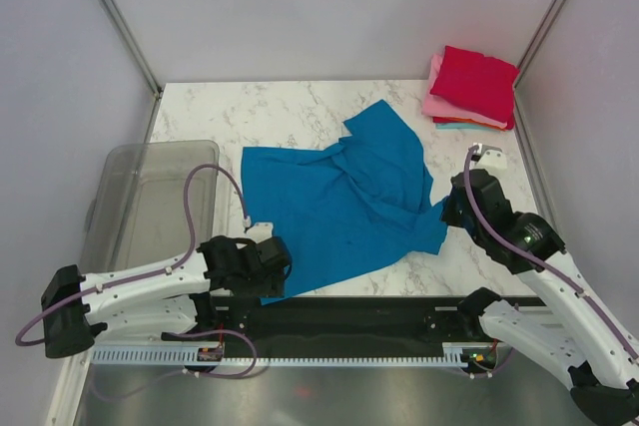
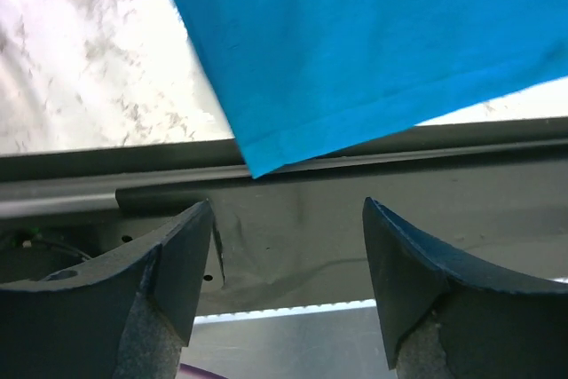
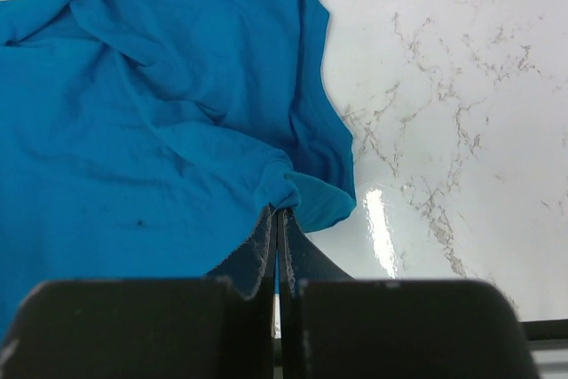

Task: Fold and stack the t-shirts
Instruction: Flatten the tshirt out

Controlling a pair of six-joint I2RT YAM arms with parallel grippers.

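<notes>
A clear grey plastic bin (image 1: 105, 187) sits left on the white marble surface (image 1: 270, 112); a stack of folded crimson, pink and teal shirts (image 1: 474, 87) fills the far right corner. Between them we see the bright blue cloth t-shirt (image 1: 339, 202) lying crumpled, its hem corner past the near edge. Our left end effector (image 2: 286, 210) gapes empty beside it; our right end effector (image 3: 278, 219) pinches its right edge.

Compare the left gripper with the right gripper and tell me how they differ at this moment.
The left gripper is open, jaws wide apart; the right gripper is shut. The left gripper holds nothing, the hem corner of the blue t-shirt lying just ahead of it; the right gripper pinches a bunched edge of it. The left gripper sits at the shirt's near left corner, the right gripper at its right side. Both are at the same shirt.
</notes>
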